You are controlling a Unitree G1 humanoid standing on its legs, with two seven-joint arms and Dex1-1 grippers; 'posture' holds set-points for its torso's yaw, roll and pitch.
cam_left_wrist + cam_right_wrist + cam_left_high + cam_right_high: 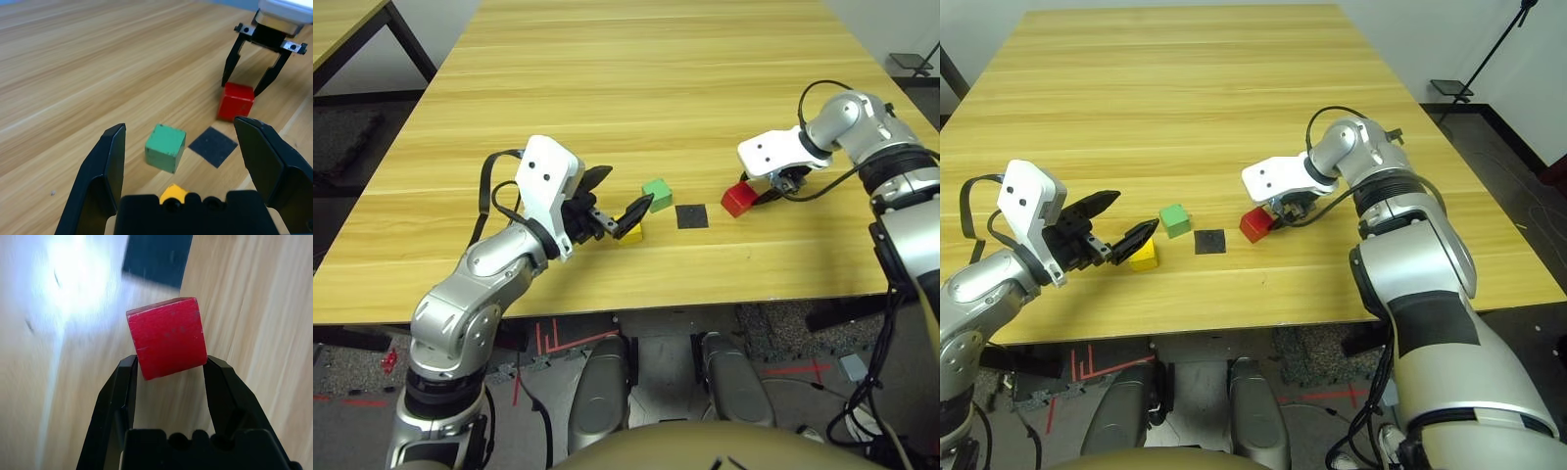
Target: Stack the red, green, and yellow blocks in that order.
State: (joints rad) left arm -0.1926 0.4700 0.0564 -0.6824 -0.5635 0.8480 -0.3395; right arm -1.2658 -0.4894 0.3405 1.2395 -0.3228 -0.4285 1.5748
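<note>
- Hovering low over the near part of the light wooden table [607,78]: left gripper [617,199], two black fingers spread wide, nothing between them.
- Small bright yellow cube [1144,257] sits on the table right under the left gripper's fingertips, at its near finger; mostly hidden by the gripper body in the left wrist view [173,192]. Contact with the finger: cannot tell.
- Small plain green cube [657,193] is just beyond the left fingertips, on the table, slightly further out than the yellow one and close beside it, not touching. In the left wrist view it lies ahead, framed in the gap between the open fingers [165,147].
- Flat black square patch [691,215] lies on the tabletop past the green cube, between it and the red one, apart from both.
- Small glossy red cube [738,200] is held by the right gripper just off the table further along the same line, just beyond the patch from the left gripper's side.
- Right gripper [773,191] is at the red cube, arm reaching in from the robot's right. Right wrist view: the two black fingers straddle the red cube [168,337], fingertips against its two opposite sides. Fingers closed on the cube as far as the view shows; cube bottom appears to be just off the wood.
- Seen from the left wrist, the right gripper [247,87] stands over the red cube with a finger either side of it.
</note>
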